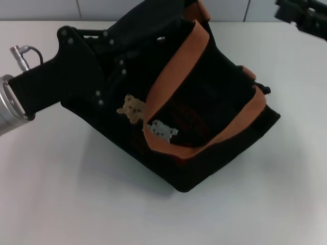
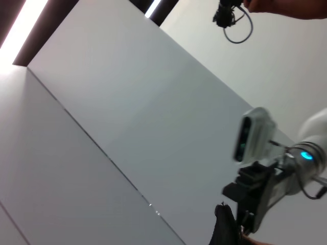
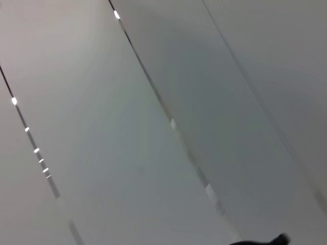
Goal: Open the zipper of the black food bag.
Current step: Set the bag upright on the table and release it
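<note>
The black food bag (image 1: 204, 117) is seen mid-bench (image 1: 76, 204), braced by the left end effector (image 1: 110, 71), whose grip cannot be told. The zipper pull must next be found; it is not seen.

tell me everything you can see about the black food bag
The black food bag is a boxy tote of dark fabric, sitting skewed on the white table. Two orange-brown webbing handles lie across it, with tan and white bear patches beside one. The left gripper is at its far left side, fingers hidden, so its grip cannot be told. The zipper isn't clearly visible.
</note>
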Controlling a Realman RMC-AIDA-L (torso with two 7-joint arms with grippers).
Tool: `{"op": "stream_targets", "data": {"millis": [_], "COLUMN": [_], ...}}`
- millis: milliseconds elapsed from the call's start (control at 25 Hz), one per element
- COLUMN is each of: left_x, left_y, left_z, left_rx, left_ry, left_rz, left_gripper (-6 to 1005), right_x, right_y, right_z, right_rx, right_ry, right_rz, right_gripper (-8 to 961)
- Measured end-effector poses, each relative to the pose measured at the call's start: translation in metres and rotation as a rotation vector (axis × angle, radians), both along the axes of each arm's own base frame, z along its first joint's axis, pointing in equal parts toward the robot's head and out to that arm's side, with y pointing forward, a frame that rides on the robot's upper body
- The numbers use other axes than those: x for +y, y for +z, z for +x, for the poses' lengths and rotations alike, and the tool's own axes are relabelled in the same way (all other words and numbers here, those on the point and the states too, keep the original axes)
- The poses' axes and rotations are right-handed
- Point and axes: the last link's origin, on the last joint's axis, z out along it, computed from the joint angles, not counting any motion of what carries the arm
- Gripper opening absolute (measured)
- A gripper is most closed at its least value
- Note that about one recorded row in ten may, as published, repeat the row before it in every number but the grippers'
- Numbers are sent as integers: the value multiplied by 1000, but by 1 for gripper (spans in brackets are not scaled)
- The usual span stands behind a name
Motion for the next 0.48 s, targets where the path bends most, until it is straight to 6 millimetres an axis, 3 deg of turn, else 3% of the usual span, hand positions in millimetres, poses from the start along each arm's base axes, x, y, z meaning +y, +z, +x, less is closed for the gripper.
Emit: {"op": "stream_targets", "data": {"millis": [280, 320, 480], "left_x": [-3, -4, -6], "left_y": [-4, -5, -8], "left_z": [0, 1, 2], "left_rx": [24, 35, 49], "left_ry": [-31, -47, -75], "left_rz": [8, 21, 37], "left_gripper": [103, 103, 102], "right_x": [15, 18, 23], "right_y": [-9, -13, -19], "right_z": [-24, -28, -33], "right_rx": [-56, -84, -103], "right_ry": [-15, -23, -36], "right_rz": [-174, -210, -231], "right_gripper": [835, 748, 693]}}
